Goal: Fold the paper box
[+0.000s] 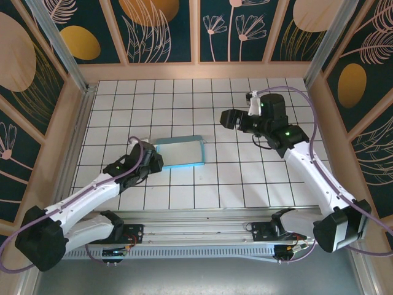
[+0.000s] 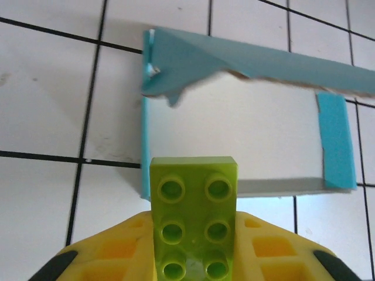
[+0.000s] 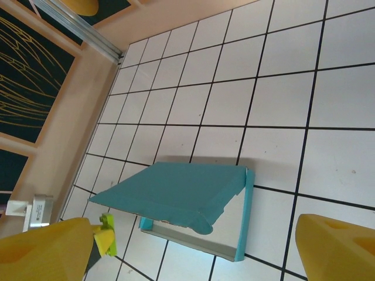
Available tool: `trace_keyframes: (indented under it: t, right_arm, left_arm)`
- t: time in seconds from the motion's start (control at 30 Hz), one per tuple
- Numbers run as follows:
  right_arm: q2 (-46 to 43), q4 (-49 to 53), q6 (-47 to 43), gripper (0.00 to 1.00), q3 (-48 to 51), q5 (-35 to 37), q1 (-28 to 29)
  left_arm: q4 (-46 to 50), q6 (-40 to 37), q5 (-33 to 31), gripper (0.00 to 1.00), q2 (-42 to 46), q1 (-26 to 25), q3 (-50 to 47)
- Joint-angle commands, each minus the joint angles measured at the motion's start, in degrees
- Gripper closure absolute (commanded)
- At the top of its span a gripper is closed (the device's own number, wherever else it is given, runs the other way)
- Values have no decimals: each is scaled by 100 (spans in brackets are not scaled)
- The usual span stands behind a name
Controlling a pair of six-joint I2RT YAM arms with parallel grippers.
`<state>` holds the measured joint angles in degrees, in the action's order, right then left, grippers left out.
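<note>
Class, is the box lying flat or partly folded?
Partly folded: the box has raised walls and a flap tilted over its white inside.

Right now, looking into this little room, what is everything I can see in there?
paper box: one, turquoise outside and white inside, on the table left of centre, one panel raised over the inside
table: one, white tiles with dark grid lines, under everything
walls: three, dark teal with gold leaf patterns, at the left, back and right
cables: two, purple, one along each arm
arms: two, white and black, bases at the near edge
green block: one, lime, between the yellow fingers of the left gripper
left gripper: one, at the box's left end
right gripper: one, yellow fingers spread open, right of the box
</note>
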<state>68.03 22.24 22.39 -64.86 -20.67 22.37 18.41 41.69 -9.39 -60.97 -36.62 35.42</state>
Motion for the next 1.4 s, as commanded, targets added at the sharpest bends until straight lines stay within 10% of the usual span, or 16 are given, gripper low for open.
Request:
trace_keyframes:
  t: [0.0,0.53,1.1,1.37]
  right_arm:
    - [-238,79,-51,10,-35,124,-8]
    - [-413,194,-25,10,-14,261,-12]
    - [-461,205,54,10,-14,203,-9]
    - [-500,237,55,10,-18,212,-8]
  left_arm:
    - [-49,-871,47,78,111,-278,150]
    - [-427,-4272,-2364,76,-1929,-1895,1204]
    - [-1370,-4859,-4015,76,-3648,-2013,1512]
    - [-1429,-4786,-4072,58,-3866,-2014,1662]
